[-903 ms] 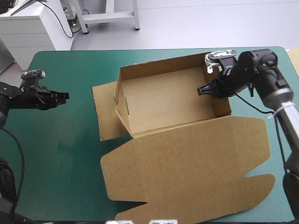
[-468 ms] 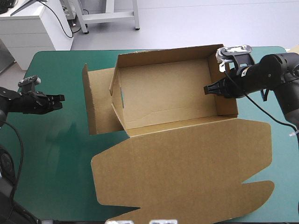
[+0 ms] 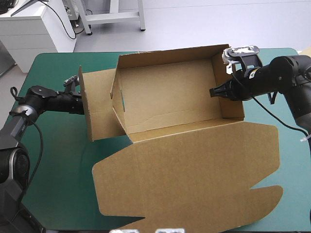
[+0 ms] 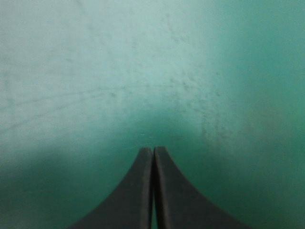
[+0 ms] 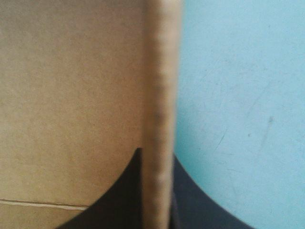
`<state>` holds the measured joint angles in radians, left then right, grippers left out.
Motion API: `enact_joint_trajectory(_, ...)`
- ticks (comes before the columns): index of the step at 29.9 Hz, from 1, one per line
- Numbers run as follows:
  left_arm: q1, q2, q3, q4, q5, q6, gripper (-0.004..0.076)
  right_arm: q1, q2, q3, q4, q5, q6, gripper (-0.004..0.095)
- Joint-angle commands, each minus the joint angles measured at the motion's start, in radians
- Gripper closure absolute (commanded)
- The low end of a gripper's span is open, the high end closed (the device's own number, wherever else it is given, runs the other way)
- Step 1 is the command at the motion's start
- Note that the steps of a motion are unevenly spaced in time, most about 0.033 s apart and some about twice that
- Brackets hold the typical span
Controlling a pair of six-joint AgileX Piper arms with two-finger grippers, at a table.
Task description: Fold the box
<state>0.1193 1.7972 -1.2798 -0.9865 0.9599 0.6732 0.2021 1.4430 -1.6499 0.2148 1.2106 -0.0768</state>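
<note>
Box (image 3: 167, 104), walls raised, near table's (image 3: 58, 160) far edge: right gripper (image 3: 213, 92) pinches right wall (image 3: 234, 104); left gripper (image 4: 153, 151), fingers together, empty, beside left flap (image 3: 99, 107). Tucking that flap seemingly next.

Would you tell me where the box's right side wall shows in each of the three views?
High view: the box's right side wall stands right of centre, pinched by the right gripper.
Left wrist view: not in it; only teal-green cover ahead of the shut left gripper.
Right wrist view: the wall stands edge-on inside the right gripper's grasp.
Shared landmark: the teal-green cover.
</note>
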Motion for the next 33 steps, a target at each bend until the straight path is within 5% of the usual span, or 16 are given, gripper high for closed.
enact_joint_trajectory(1, -0.035, -0.062, -0.023, -0.154, 0.060, 0.031, 0.0732, -0.006, -0.029, -0.026, -0.040, -0.095, 0.032, 0.0928)
enact_joint_trajectory(4, -0.056, -0.084, -0.023, -0.253, 0.126, 0.103, 0.0732, -0.006, -0.015, -0.026, -0.090, -0.113, 0.056, 0.0928)
enact_joint_trajectory(14, -0.085, -0.224, -0.023, -0.292, 0.091, 0.125, 0.0732, -0.006, 0.066, -0.026, -0.195, -0.117, 0.123, 0.0927)
enact_joint_trajectory(30, -0.180, -0.250, -0.023, -0.307, 0.163, 0.135, 0.0731, -0.006, 0.134, -0.026, -0.234, -0.125, 0.130, 0.0928)
enact_joint_trajectory(33, -0.180, -0.250, -0.023, -0.307, 0.151, 0.136, 0.0683, -0.006, 0.134, -0.026, -0.237, -0.129, 0.130, 0.0927)
